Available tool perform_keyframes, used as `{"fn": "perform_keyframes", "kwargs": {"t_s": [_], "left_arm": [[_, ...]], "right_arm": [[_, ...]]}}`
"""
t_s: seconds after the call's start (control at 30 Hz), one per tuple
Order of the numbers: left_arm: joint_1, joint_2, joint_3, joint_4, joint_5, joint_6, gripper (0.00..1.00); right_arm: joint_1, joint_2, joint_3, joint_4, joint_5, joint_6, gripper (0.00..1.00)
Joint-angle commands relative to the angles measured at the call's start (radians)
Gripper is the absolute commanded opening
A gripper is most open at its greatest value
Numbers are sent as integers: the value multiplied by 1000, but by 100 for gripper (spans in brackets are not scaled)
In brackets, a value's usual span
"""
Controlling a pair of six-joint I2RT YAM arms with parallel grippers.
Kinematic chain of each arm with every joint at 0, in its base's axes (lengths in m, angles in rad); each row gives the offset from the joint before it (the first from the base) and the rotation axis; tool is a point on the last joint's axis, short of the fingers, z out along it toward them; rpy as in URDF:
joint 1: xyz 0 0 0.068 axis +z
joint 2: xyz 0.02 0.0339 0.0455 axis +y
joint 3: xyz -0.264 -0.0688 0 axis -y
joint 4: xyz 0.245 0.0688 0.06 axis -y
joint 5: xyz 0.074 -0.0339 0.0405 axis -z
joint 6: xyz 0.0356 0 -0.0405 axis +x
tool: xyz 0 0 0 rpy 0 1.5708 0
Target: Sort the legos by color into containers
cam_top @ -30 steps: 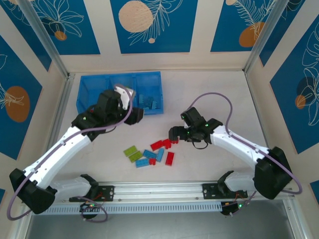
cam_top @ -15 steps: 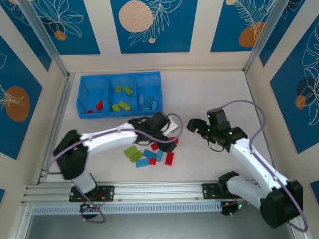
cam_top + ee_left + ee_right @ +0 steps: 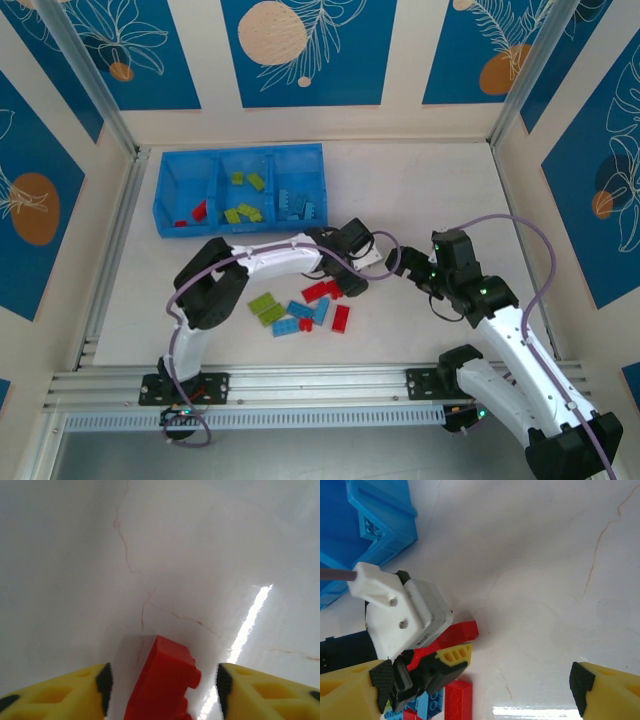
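- The left gripper (image 3: pixel 161 680) is down at the table (image 3: pixel 75 555) with its jaws apart. They straddle a red brick (image 3: pixel 160 692), with a gap on each side, so nothing is gripped yet.
- The brick's long axis runs away from the wrist camera along that gap, so the jaws would close across its narrow width.
- The right gripper (image 3: pixel 402 262) hangs wide open and empty just beside it; the left arm is nearer.
- The loose pile (image 3: pixel 295 312) lies near, toward the bases.
- The tray (image 3: pixel 240 152) sits well apart at the far left, with reds in its left compartment (image 3: pixel 172 190).
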Motion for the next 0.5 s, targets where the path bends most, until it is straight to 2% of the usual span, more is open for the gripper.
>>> {"fn": "perform_keyframes", "kwargs": {"t_s": [0.0,0.1,0.2,0.37,0.47], "left_arm": [[1,32,13,-6,-13,12,50],[1,26,-7,19,-21,4,32],[1,-7,-34,49,-27,3,23],[12,-158,-110,119,-29,-29,17],[56,-304,-165,159,-48,-78,17]], "right_arm": [[-3,-7,-18,1,-40,-17,93],[-5,-7,-18,-3,-42,-19,93],[-4,-9,-18,-2,-46,-17,93],[-4,-18,-14,-2,-48,-8,93],[-3,-31,-11,-1,-43,-3,93]]}}
